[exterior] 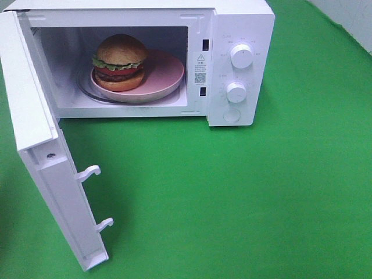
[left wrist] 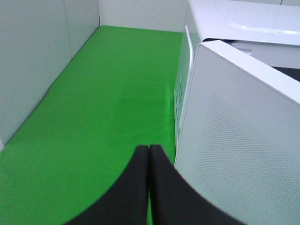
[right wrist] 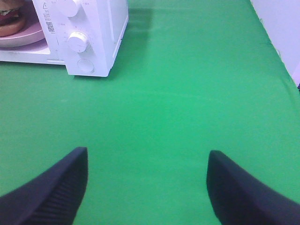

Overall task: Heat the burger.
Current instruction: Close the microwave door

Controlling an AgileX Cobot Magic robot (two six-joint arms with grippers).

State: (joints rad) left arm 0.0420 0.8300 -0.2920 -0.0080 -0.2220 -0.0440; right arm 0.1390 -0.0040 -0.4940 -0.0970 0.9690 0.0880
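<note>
The burger point(exterior: 120, 61), with a golden-brown bun, lettuce, tomato and a dark patty, sits on a pink plate point(exterior: 168, 74) inside the white microwave point(exterior: 241, 23). The microwave door point(exterior: 43, 168) is swung wide open toward the front left. In the left wrist view my left gripper point(left wrist: 149, 150) is shut with nothing between its fingers, just beside the outer face of the door point(left wrist: 239, 150). My right gripper point(right wrist: 147, 157) stands open and empty over the green cloth, in front and to the right of the microwave point(right wrist: 89, 28); the burger point(right wrist: 9, 16) shows at the edge of that view. Neither gripper shows in the exterior view.
Two white knobs point(exterior: 241, 56) and a round button point(exterior: 232, 114) sit on the microwave's control panel. Two latch hooks point(exterior: 90, 171) stick out of the door's edge. A green cloth point(exterior: 244, 197) covers the table. Grey walls point(left wrist: 33, 61) border the left side.
</note>
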